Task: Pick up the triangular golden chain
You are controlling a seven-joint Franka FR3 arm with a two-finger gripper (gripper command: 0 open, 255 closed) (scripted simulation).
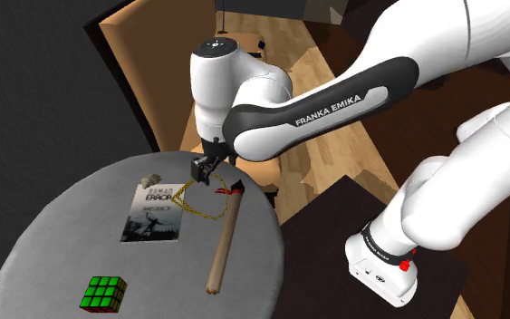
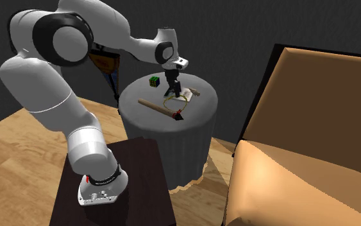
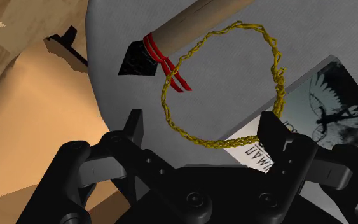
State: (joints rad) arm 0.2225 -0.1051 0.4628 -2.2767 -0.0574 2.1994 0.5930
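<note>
We read the all-black two-finger gripper (image 3: 203, 130) as open: its fingers stand apart and clasp nothing. The thin golden link chain (image 3: 278, 76) lies as a loop on the round grey table (image 1: 53, 245). Its nearest arc passes between the fingers, and we cannot tell whether it touches either one. In the shoulder view the loop sits just left of frame centre, under the gripper.

One side of the loop lies against the red-bound, black-tipped end of a wooden stick (image 3: 196, 19). Another side overlaps a grey-covered booklet (image 3: 323, 102). A green-topped puzzle cube (image 1: 103, 293) sits at the shoulder view's lower left, well apart.

Risks, as we judge them:
- Closing too high lets the fingers meet above the flat links.
- Closing may pinch the booklet's corner along with the chain.
- Lifting may snag the limp chain on the stick's binding.
</note>
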